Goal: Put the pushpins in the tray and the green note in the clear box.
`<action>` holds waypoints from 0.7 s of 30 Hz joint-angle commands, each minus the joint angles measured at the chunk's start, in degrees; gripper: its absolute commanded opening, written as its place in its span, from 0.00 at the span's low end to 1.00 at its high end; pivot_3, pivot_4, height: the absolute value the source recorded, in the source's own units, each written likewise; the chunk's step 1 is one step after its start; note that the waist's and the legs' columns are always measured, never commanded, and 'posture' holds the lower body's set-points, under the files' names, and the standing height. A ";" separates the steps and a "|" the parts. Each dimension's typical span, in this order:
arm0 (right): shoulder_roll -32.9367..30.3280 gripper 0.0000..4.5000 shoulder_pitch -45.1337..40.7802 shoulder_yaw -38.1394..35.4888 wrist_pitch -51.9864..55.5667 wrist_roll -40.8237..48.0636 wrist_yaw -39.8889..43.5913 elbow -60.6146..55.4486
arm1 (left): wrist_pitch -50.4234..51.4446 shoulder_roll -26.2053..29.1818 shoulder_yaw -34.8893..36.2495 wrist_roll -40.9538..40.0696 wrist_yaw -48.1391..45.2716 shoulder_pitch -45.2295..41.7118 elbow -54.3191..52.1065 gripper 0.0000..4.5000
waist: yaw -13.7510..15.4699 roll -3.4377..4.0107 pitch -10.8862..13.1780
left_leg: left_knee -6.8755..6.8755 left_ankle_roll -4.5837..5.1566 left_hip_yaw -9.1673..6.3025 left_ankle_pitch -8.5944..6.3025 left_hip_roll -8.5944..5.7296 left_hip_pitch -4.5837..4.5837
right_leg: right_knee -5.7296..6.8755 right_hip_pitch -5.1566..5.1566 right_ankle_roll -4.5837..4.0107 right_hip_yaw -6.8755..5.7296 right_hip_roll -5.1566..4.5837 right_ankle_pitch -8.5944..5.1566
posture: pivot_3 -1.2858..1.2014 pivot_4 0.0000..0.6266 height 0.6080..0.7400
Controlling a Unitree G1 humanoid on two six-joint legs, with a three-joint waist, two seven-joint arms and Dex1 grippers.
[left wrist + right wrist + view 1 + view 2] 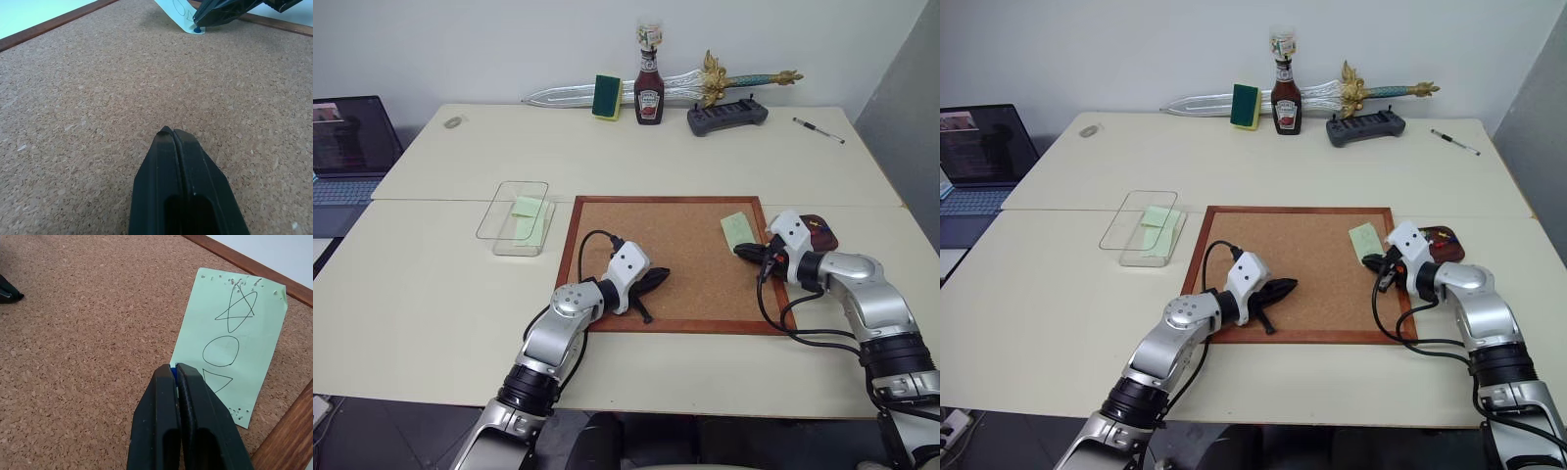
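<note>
On the corkboard (675, 257), right tool (174, 368) pinches a blue pushpin (173, 370) at the green note (230, 338); left tool (172, 132) pressed together, empty.

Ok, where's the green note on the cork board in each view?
Left eye: note on board's right side.
Right eye: same place.
Left wrist: note far across board, under right gripper.
Right wrist: note just ahead.
Shared landmark: right gripper shut on a blue pin at note's edge.
</note>
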 commanded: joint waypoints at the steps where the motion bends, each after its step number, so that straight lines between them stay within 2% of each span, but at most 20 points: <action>1: 0.08 0.01 -2.80 -5.16 0.79 3.81 -0.99 -5.44 | 3.29 0.35 -3.31 1.16 -1.29 2.62 2.33 0.00 | 0.00 0.00 0.00 | 0.00 0.00 0.00 0.00 0.00 0.00 | 0.00 -0.01 0.00 0.00 0.00 0.00 | 0.52 0.24 1.00; 12: -0.73 0.01 -2.62 -6.36 2.82 5.07 -1.09 -9.38 | 3.12 -0.19 -2.95 0.83 -0.91 2.39 2.72 0.00 | 0.01 -0.05 -0.03 | 0.00 0.02 -0.05 -0.01 -0.01 -0.01 | -0.04 0.04 0.00 -0.04 0.00 0.00 | 0.52 0.24 1.00; 14: -0.83 0.01 -2.18 -5.32 2.07 4.33 -0.62 -10.22 | 4.61 -0.38 -1.11 -1.37 -1.30 2.22 1.47 0.00 | 0.00 -0.05 -0.03 | 0.00 0.02 -0.05 -0.01 0.00 0.00 | -0.03 0.03 0.00 -0.05 0.00 0.00 | 0.52 0.24 1.00; 15: -0.82 0.00 -1.98 -4.72 1.57 3.90 -0.39 -10.61 | 5.67 -0.10 -0.12 -2.72 -1.91 2.07 0.33 0.04 | 0.00 -0.05 -0.03 | 0.00 0.02 -0.04 -0.01 0.00 0.00 | -0.04 0.04 0.00 -0.04 0.00 0.00 | 0.52 0.24 1.00; 16: -0.79 0.00 -1.86 -4.27 1.19 3.55 -0.26 -10.85 | 6.12 0.36 0.42 -3.74 -2.77 1.93 -0.70 0.04 | -0.07 -0.05 -0.03 | 0.00 0.02 -0.05 -0.01 0.00 0.00 | -0.04 0.03 0.00 -0.04 0.00 0.00 | 0.52 0.24 1.00; 21: -0.71 0.00 -1.71 -3.02 -0.03 2.57 -0.22 -11.02 | 8.73 1.13 3.51 -6.98 -2.58 0.96 -5.14 0.25 | -0.24 -0.07 -0.01 | -0.02 0.02 -0.03 -0.01 0.02 -0.04 | 0.00 -0.06 0.00 -0.03 0.01 0.00 | 0.52 0.24 1.00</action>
